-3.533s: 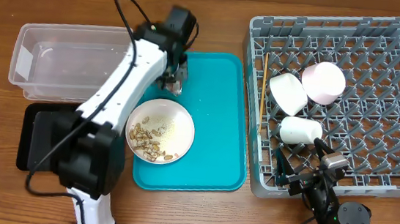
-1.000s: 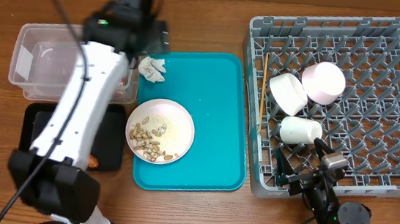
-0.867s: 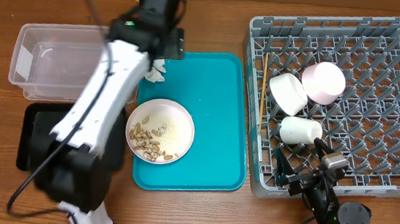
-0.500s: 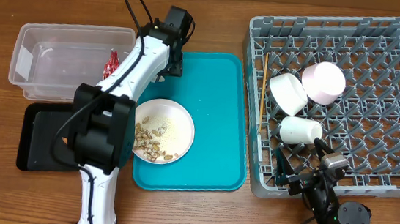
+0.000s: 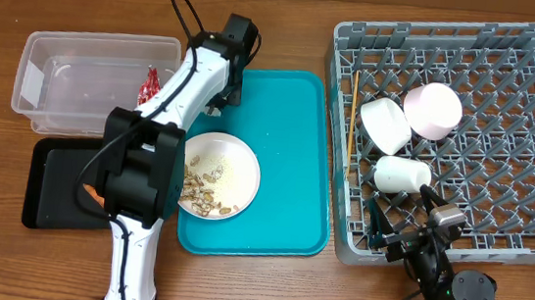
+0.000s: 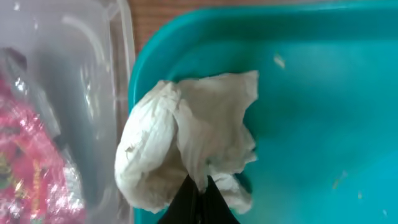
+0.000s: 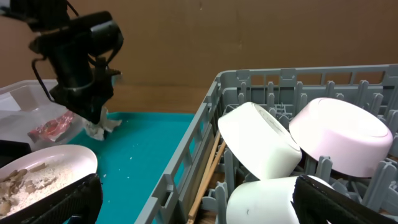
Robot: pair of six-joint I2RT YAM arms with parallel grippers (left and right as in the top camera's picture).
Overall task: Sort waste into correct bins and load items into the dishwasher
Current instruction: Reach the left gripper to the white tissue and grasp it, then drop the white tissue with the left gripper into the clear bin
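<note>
wood table (image 5: 288, 34) under teal tray (image 5: 287, 152); left gripper (image 6: 198, 190) clenched on wrapper (image 6: 186, 130), right gripper (image 7: 199, 202) spread wide.

Robotics lab bench here, folks: a bare wooden worktop (image 5: 289, 29), a white cabled robot arm (image 5: 176, 102), a plain brown board backdrop (image 7: 261, 31), and a grey dish rack (image 5: 456, 28) staged on top.

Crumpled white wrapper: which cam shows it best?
Left wrist. The crumpled wrapper fills the frame at a corner of the teal tray, with the left pincer shut on its lower edge. Overhead: the arm hides nearly all of it. Right wrist: small, distant, under the pincer.
</note>
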